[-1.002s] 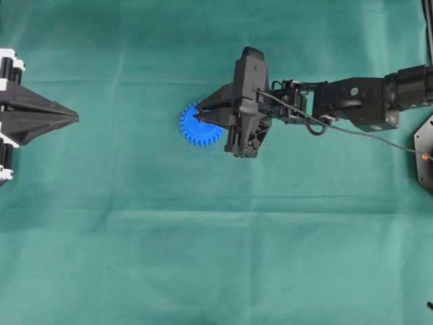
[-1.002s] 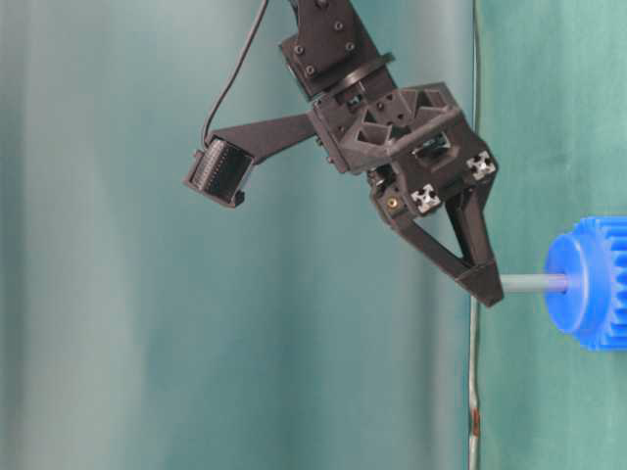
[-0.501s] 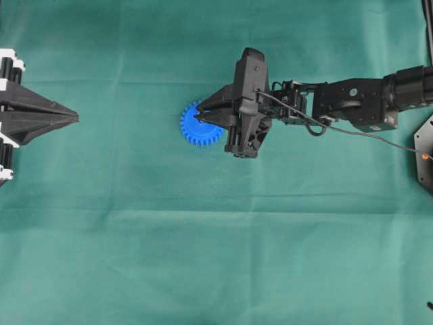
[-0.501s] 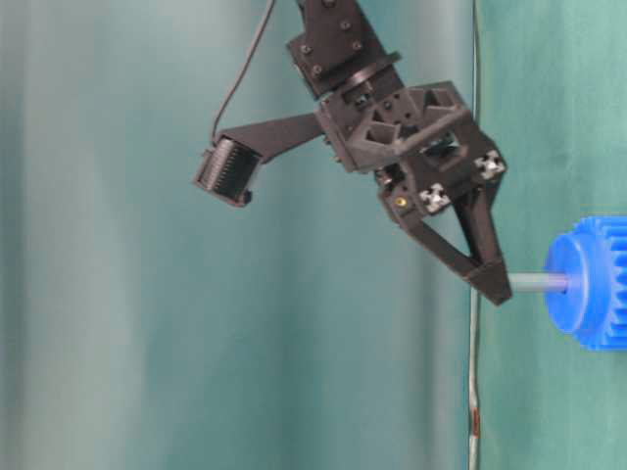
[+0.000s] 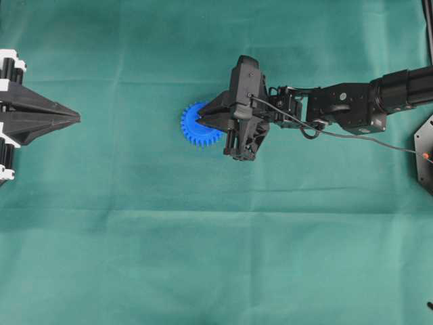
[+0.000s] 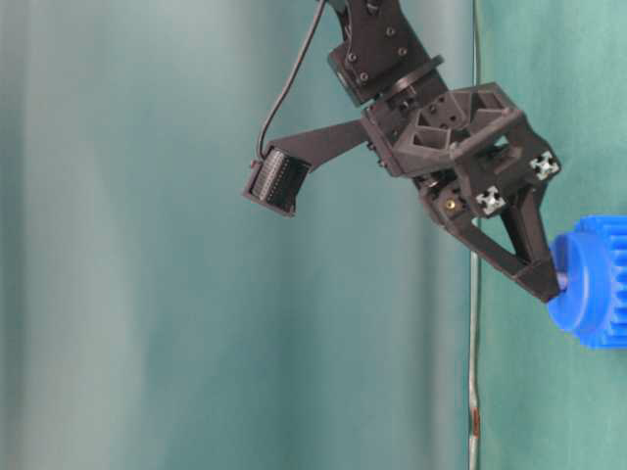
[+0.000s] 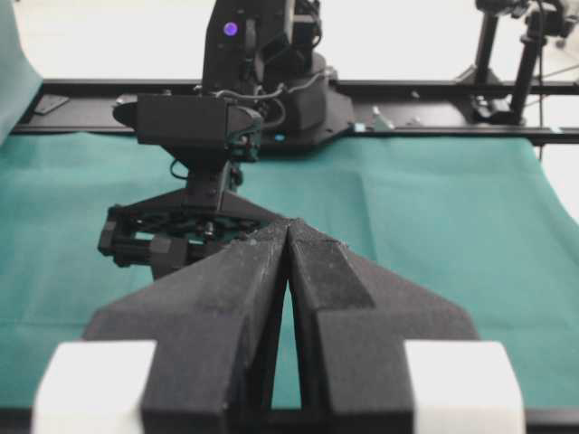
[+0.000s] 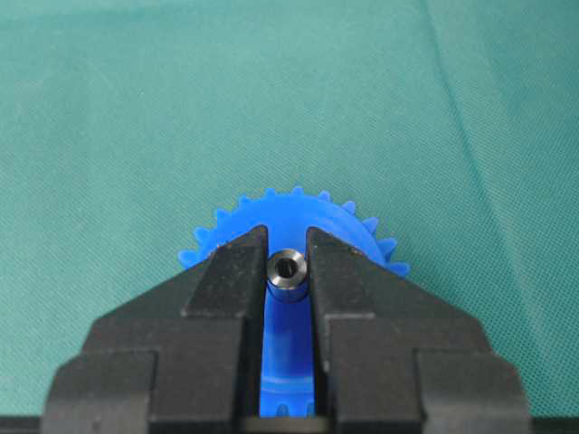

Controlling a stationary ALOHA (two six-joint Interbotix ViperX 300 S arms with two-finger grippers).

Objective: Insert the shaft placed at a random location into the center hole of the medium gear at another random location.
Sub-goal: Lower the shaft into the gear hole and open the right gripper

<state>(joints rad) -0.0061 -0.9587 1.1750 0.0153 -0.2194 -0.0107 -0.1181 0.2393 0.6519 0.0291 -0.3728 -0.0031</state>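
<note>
Green cloth (image 5: pixel 203 257) covers the surface, and the blue gear (image 5: pixel 196 128) lies flat on it a little left of the middle. Right claw (image 8: pixel 288 262) reaches in from the right and pinches the pin (image 8: pixel 288 268) between its fingertips; the pin stands sunk in the gear's middle, with only its hollow-ended tip showing above the raised hub (image 6: pixel 571 294). The claw's black fingers (image 5: pixel 215 110) overlap the gear's right side and hide the hole itself. Left claw (image 5: pixel 76 118) rests at the far left edge, well apart, fingers pressed together on nothing.
</note>
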